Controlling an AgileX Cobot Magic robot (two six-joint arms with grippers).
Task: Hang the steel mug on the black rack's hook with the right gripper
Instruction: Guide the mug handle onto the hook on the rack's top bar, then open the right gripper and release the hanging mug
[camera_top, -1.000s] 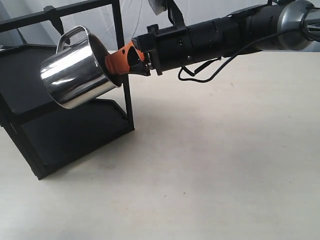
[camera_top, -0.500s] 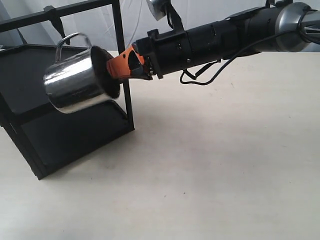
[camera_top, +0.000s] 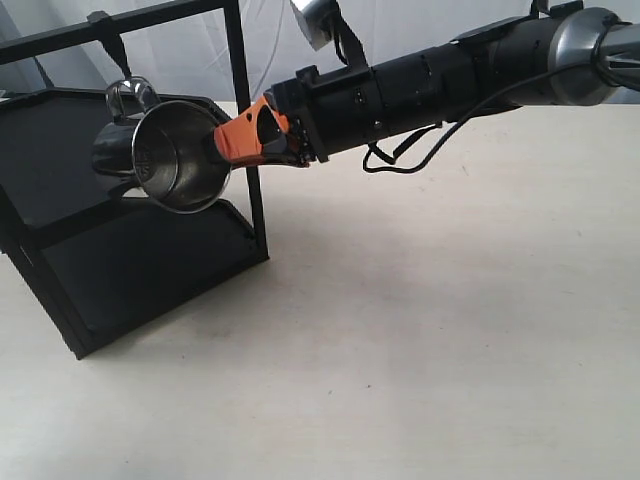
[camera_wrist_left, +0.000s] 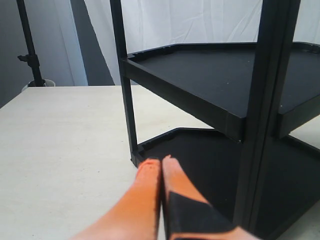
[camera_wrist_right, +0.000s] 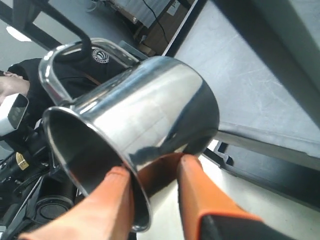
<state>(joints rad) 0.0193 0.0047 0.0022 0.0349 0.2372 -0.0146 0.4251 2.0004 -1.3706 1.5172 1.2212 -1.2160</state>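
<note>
Steel, shiny and cylindrical, the small mug hangs in the upper left of the exterior frame with its open mouth turned toward the camera and its looped handle uppermost, around the thin black hook that drops from the top crossbar of the large matte-black metal rack. Orange-padded right gripper loosely straddles the mug's rim, one finger inside and one outside, as the right wrist view shows. Orange fingers of the left gripper are pressed together, empty, just beside the rack's lower shelf above the pale tabletop.
</note>
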